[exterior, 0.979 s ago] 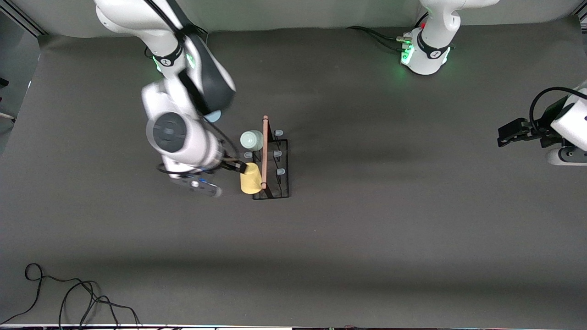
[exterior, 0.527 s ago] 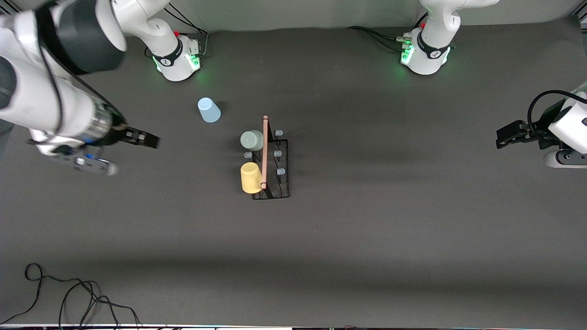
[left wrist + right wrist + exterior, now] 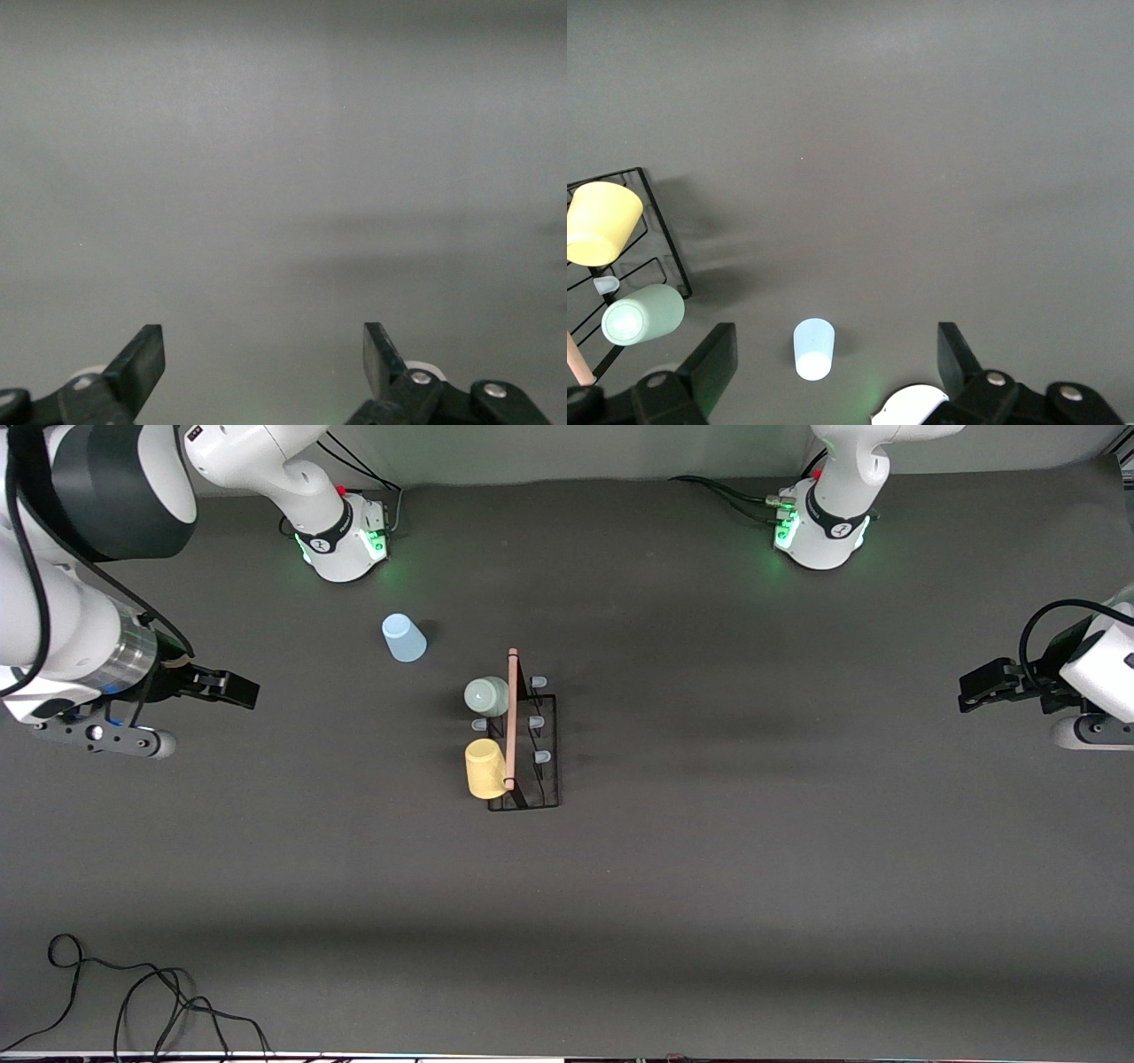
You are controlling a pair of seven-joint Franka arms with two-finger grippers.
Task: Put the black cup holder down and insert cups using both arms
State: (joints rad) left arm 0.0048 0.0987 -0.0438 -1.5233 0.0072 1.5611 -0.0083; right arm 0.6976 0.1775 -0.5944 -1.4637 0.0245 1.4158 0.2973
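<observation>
The black cup holder (image 3: pixel 524 744) stands mid-counter, with the pale green cup (image 3: pixel 486 696) and yellow cup (image 3: pixel 485 770) already on its pegs. The light blue cup (image 3: pixel 403 638) sits loose, toward the robots' edge. The right gripper (image 3: pixel 232 688) and left gripper (image 3: pixel 979 685) hover near opposite counter ends, jaws wide, empty.

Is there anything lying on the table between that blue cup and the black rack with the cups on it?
No. Between the light blue cup and the black cup holder the front view shows only bare grey table.
</observation>
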